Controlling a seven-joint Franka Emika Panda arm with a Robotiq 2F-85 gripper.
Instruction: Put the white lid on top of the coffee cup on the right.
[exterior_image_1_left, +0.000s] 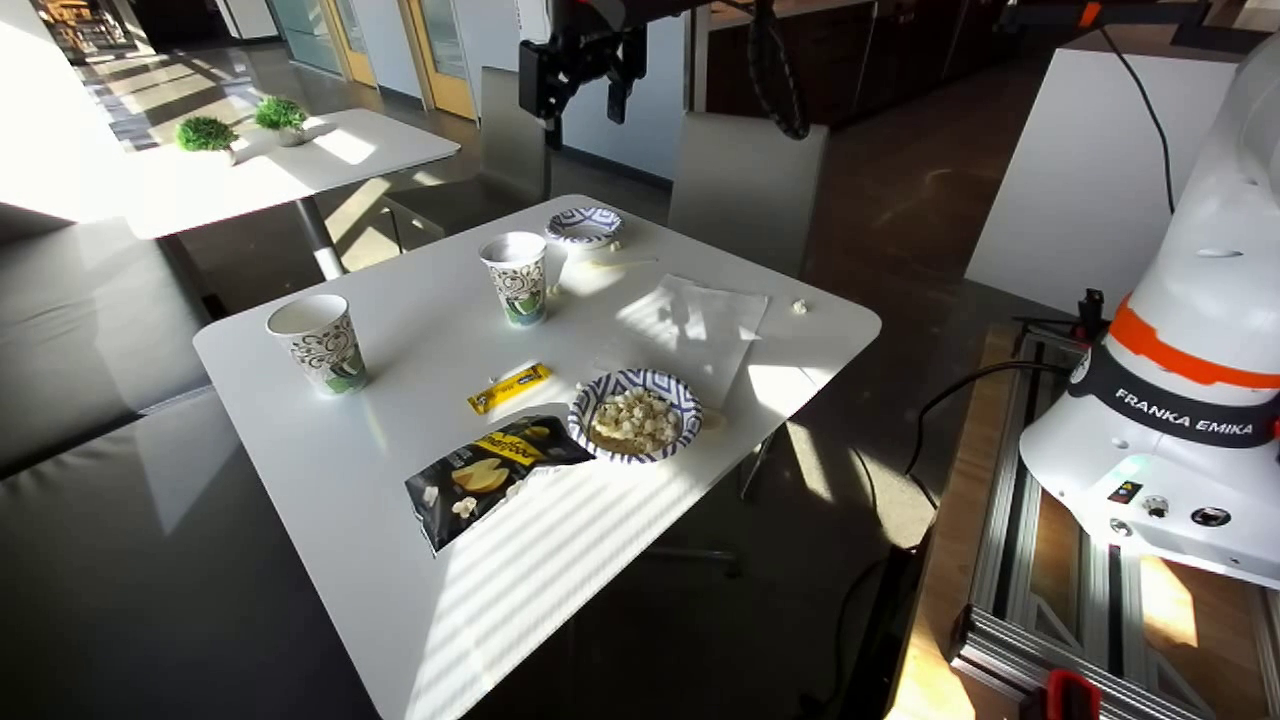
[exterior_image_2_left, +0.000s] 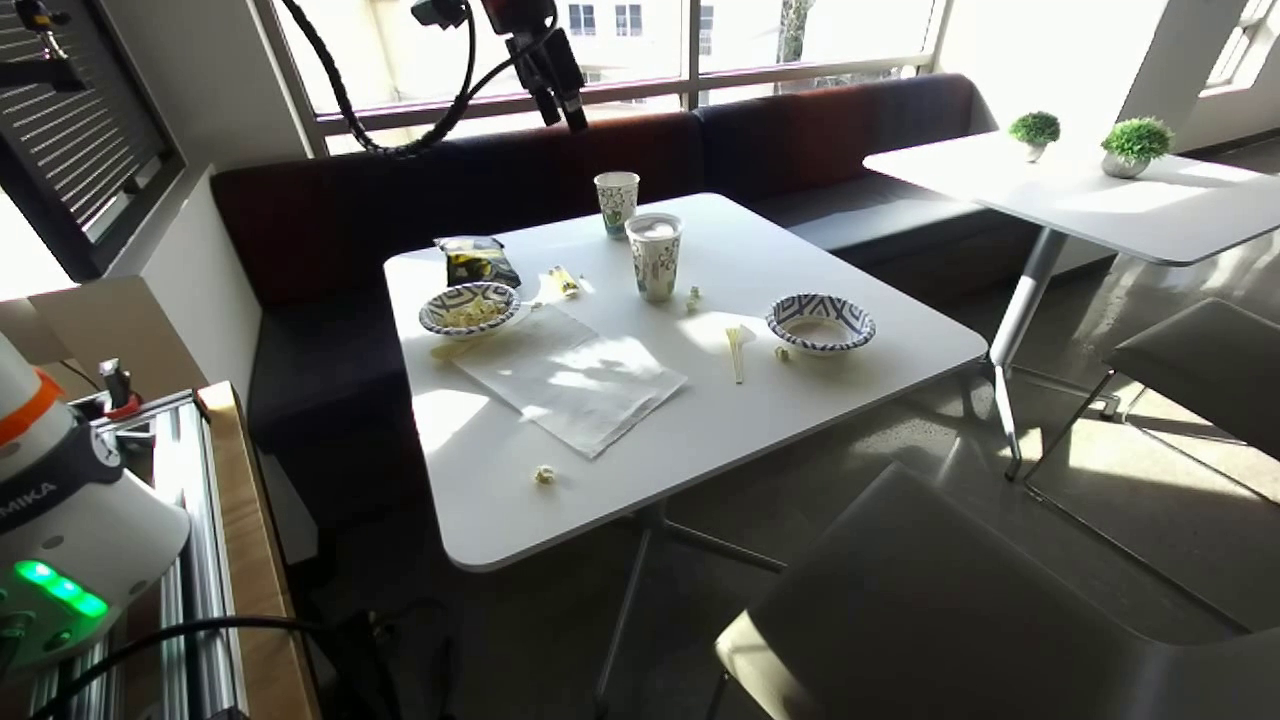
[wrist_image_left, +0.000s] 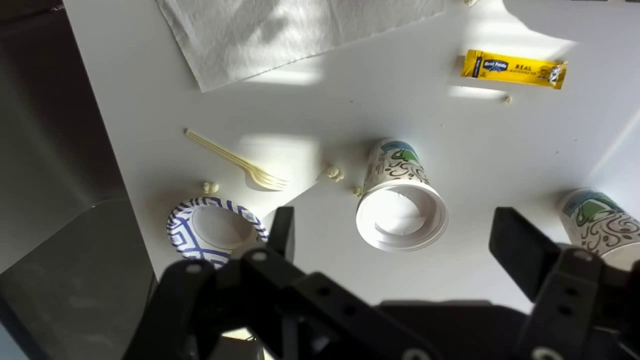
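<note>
On the mouth of the upright coffee cup (wrist_image_left: 398, 162) lies the white lid (wrist_image_left: 400, 215); how firmly it sits cannot be told. The hand (wrist_image_left: 394, 222) hangs well above both, its fingers spread wide. Just beside the cup are popcorn pieces (wrist_image_left: 333, 173). Further out on the white table (exterior_image_1_left: 415, 310) stand a second cup (wrist_image_left: 597, 222) and, on the opposite side, a patterned bowl (wrist_image_left: 187, 235), with a pale fork (wrist_image_left: 262, 177) between that and a napkin (wrist_image_left: 270, 45). A yellow mayonnaise packet (wrist_image_left: 515, 69) lies nearby; in both exterior views a black snack bag (exterior_image_1_left: 485, 475) rests just beside a bowl of popcorn (exterior_image_1_left: 645, 380).
</note>
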